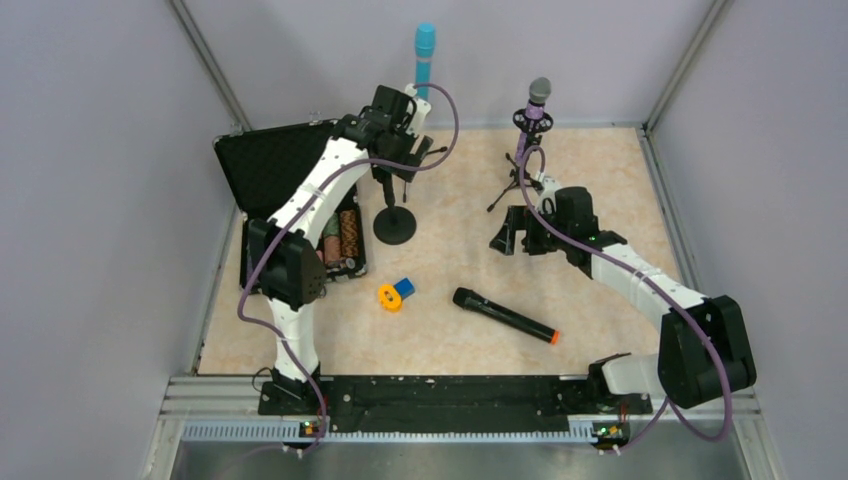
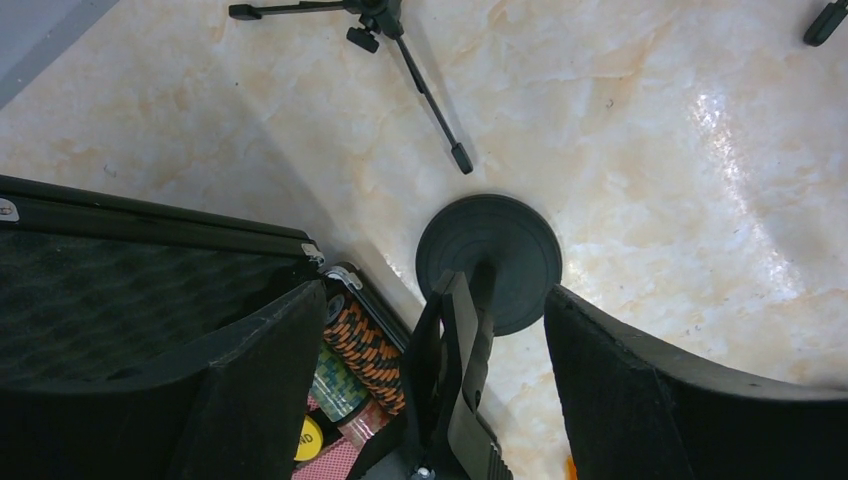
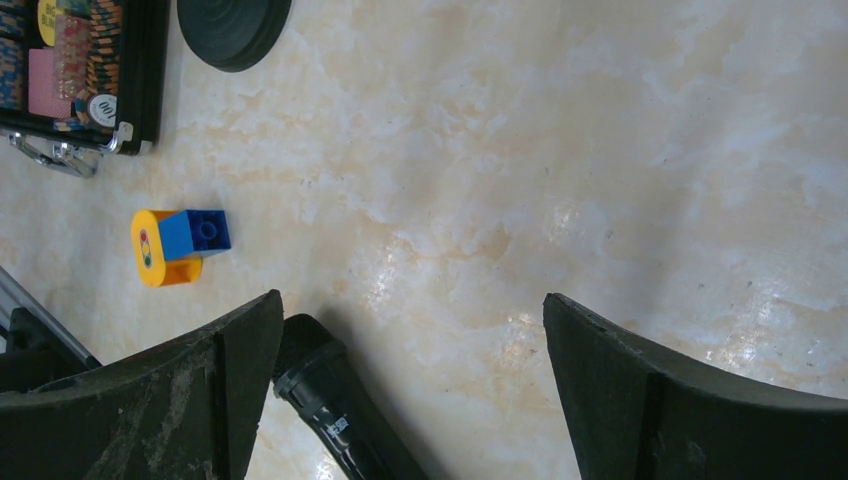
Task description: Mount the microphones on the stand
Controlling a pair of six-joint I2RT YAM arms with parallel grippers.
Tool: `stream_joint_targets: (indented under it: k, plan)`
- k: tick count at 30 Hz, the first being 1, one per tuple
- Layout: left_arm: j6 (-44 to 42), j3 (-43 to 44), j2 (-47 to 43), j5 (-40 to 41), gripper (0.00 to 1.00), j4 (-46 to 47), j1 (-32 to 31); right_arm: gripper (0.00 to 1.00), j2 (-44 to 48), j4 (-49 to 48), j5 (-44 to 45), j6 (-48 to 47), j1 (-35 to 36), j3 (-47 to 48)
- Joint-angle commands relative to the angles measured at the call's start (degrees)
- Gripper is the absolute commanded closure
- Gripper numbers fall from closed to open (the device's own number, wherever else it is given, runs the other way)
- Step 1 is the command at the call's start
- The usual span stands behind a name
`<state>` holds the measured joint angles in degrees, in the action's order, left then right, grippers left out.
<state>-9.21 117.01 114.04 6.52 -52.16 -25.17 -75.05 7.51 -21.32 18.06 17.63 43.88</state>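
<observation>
The light-blue microphone (image 1: 424, 58) stands upright in a tripod behind the round-base stand (image 1: 395, 224). My left gripper (image 1: 405, 152) is open around that stand's upper part. In the left wrist view the stand's black clip (image 2: 462, 345) rises between the fingers of the left gripper (image 2: 435, 292), with gaps on both sides and the round base (image 2: 490, 262) below. The purple microphone (image 1: 538, 100) sits in another tripod stand (image 1: 518, 180). The black microphone (image 1: 503, 314) with an orange end lies flat on the table. My right gripper (image 1: 510, 236) hovers open; the black microphone's head (image 3: 318, 385) lies by its left finger (image 3: 215, 390).
An open black case (image 1: 285, 190) of poker chips (image 2: 362, 345) lies at the left, close to the round base's side. A small orange-and-blue block (image 1: 395, 294) sits left of the black microphone. One tripod's legs (image 2: 425, 90) spread over the marble floor behind the round base.
</observation>
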Motion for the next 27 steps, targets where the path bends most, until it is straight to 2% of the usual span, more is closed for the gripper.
stream_joint_targets:
  k: [1, 8, 13, 16, 18, 23, 27]
  plan:
    - [-0.8, 2.4, -0.5, 0.0, 0.19, -0.5, -0.3, 0.01, 1.0, -0.5, -0.3, -0.7, 0.9, 0.0]
    - [-1.1, 2.0, -1.0, 0.2, 0.33, -1.5, -0.9, 0.01, 2.1, -0.7, 0.4, -0.6, 0.9, -0.9]
    - [-2.0, 1.4, -1.5, 2.1, 0.51, -2.5, -1.5, 0.01, 1.4, -0.8, 0.2, -0.7, 0.9, 0.4]
    - [-2.4, 0.6, -2.0, 2.7, 0.73, -2.2, -2.1, 0.01, 1.2, -0.8, 0.0, -0.8, 0.9, 0.8]
    - [-2.7, -0.1, -2.5, 3.3, 0.84, -1.8, -2.4, 0.01, 1.5, -0.7, 0.0, -0.8, 0.9, 0.6]
    - [-3.4, -0.9, -3.3, 4.6, 0.98, -0.5, -3.0, 0.01, 3.0, -0.9, 0.3, -0.2, 0.9, -0.9]
    - [-4.0, -1.6, -4.5, 5.1, 1.00, 0.0, -3.5, 0.01, 2.5, -1.9, 0.1, 0.1, 0.9, -1.6]
